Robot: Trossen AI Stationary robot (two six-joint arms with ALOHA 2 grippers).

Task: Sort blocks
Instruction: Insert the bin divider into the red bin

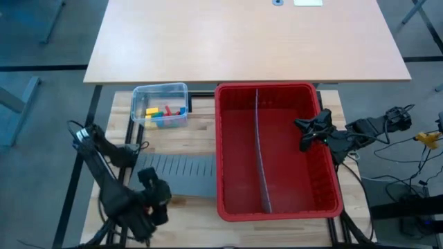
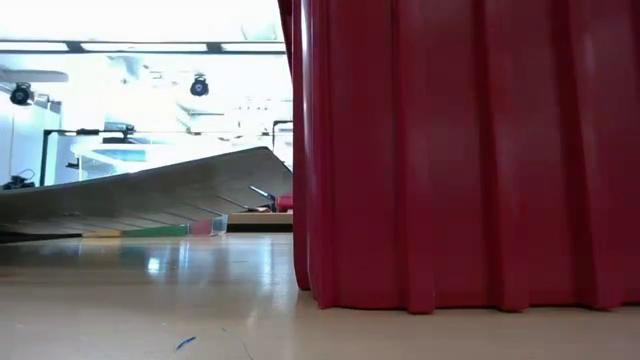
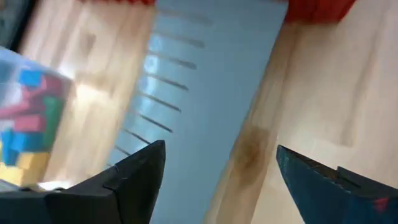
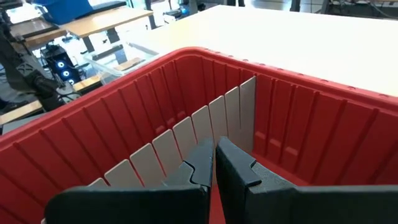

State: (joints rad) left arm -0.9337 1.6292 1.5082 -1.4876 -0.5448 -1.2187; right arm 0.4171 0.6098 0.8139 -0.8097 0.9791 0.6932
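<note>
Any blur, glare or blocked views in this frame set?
Left wrist view: soft and smeared all over, the blocks in the clear tub just colour patches. Low view: the red bin fills the right side and the room behind is washed out bright; sheen on the table. High view: evenly lit, the moving left arm smeared. Right wrist view: sharp, the desk beyond the bin washed out white.

a pale wooden desk (image 1: 242, 38) stands beyond the butcher-block worktable (image 1: 201, 142), on a grey-blue floor (image 1: 41, 48). from table height the room behind looks bright and white, with long ceiling light strips (image 2: 130, 47) and dark round fixtures (image 2: 199, 87) hanging down. cables (image 1: 405, 176) trail across the floor at the right.
</note>
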